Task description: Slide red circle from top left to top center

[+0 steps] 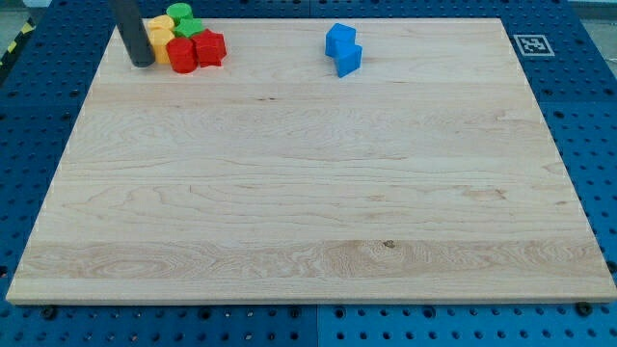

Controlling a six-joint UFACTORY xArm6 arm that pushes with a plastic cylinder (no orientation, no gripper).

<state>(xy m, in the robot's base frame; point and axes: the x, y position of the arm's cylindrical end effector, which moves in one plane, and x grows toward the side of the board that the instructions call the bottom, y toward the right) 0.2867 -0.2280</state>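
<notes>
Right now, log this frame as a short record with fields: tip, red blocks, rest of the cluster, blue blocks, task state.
tip: my tip at the view's top left, just left of the cluster
red blocks: red circle; second red block right of it
cluster: yellow blocks, green blocks
blue blocks: pair at top centre
task state: red circle not yet at top centre

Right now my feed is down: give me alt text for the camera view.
My tip rests at the board's top left, just left of a tight cluster: yellow blocks, green blocks, a red circle and a red block. Two blue blocks touch at top center on the wooden board.
</notes>
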